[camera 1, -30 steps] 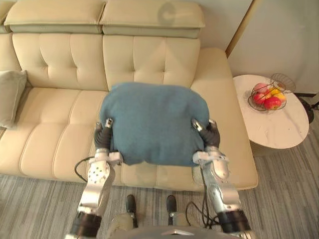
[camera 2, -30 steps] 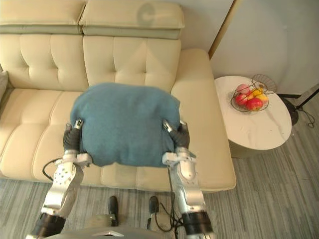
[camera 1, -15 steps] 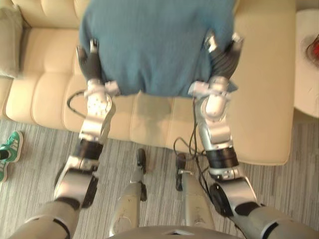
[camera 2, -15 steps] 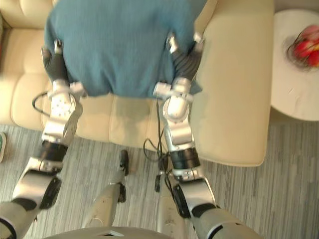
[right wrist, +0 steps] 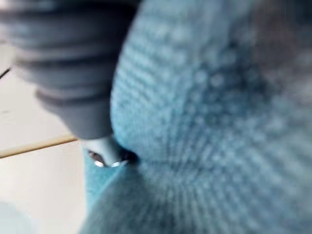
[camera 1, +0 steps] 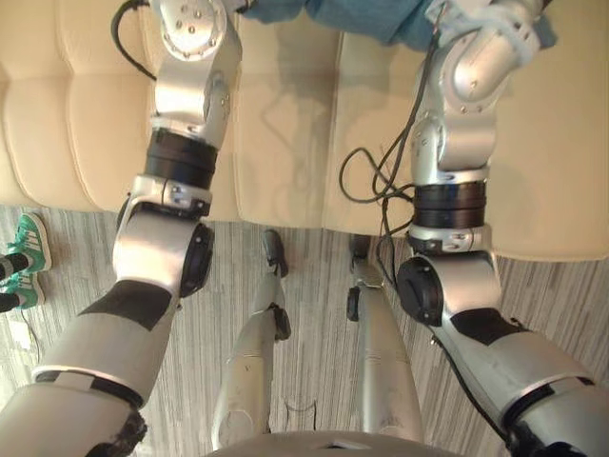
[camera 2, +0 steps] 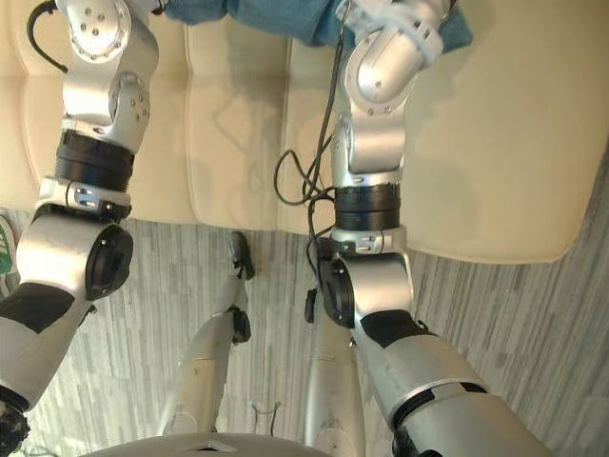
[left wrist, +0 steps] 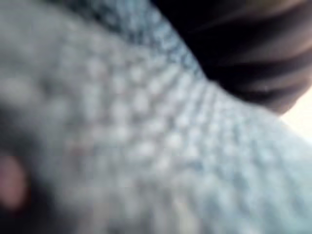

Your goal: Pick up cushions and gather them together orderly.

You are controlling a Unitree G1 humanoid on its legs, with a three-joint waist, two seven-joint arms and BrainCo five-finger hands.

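Where cream sofa point(camera 1: 285, 124) (blue cushion point(camera 2: 276, 17) over it) ends: grey floor point(camera 2: 533, 324), green shoe point(camera 1: 29, 248).

One blue cushion point(camera 1: 362, 14), one sofa point(camera 1: 285, 124), two shoes point(camera 1: 29, 246).

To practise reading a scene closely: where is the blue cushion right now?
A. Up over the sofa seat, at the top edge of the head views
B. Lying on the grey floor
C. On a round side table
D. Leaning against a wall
A: the blue cushion shows at the very top edge of the head views, over the seat of the cream sofa and well clear of the grey floor.
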